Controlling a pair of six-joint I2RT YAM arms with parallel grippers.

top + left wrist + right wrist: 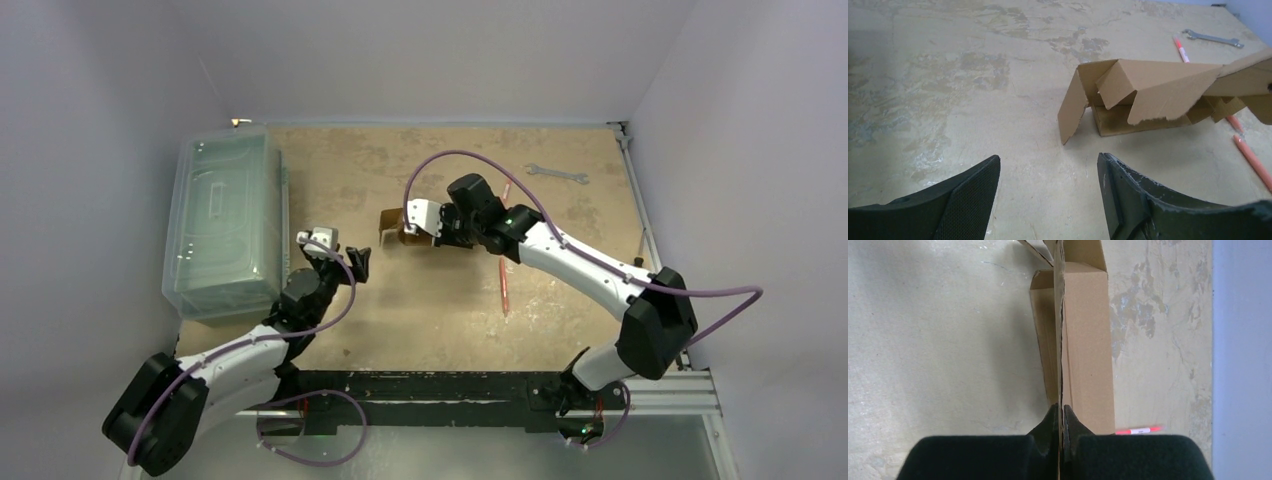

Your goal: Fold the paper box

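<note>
Box (402, 229): brown cardboard, part folded, flaps loose, mid-table (420, 320). From my left wrist it stands ahead and to the right of my left fingers (973, 195), apart from them, with one end flap hanging open on its left (1158, 85). From my right wrist it runs straight away from my fingertips, an upright panel edge-on between them (1088, 340)

Left gripper (345, 256): fingers spread wide, nothing between them, touching nothing, low over bare table (1048, 165)

Right gripper (428, 232): fingers pressed together, pinching the thin upright panel of the box at its near end (1060, 412)

Left arm: reaches from the near left base towards the far right, wrist beside the near right corner of the bin (222, 225), gripper pointing at the box

Right arm: reaches from the near right base leftwards to mid-table, elbow bent, wrist level with the box

Also present: pen (504, 275) under the right forearm; wrench (556, 174) at the far right
</note>
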